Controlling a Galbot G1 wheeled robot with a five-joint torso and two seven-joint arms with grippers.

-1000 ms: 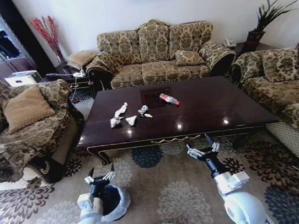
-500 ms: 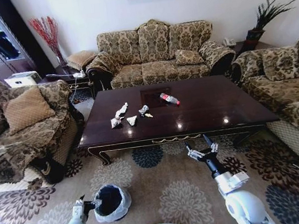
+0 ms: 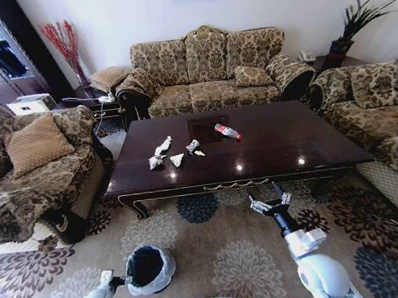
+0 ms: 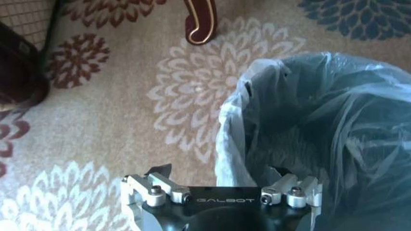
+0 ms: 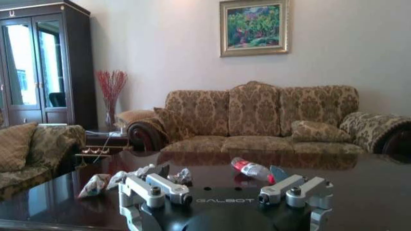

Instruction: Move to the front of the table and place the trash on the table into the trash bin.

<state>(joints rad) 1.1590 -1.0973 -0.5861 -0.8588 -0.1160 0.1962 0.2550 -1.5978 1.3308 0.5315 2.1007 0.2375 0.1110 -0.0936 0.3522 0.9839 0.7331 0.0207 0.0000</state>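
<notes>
Dark glossy counter (image 3: 272, 142) carries paper wads (image 3: 161, 154) and a bottle (image 3: 226, 132), while the left hand (image 4: 222, 180), fingers apart, hangs beside the trash bin (image 3: 149, 268), and the right hand (image 3: 269, 202), also open, faces the counter.

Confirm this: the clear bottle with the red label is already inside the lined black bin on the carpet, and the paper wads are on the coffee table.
Not right. The bottle lies on the coffee table, past the paper wads, as the head view shows. The bin does stand on the carpet, by the left claw.
</notes>
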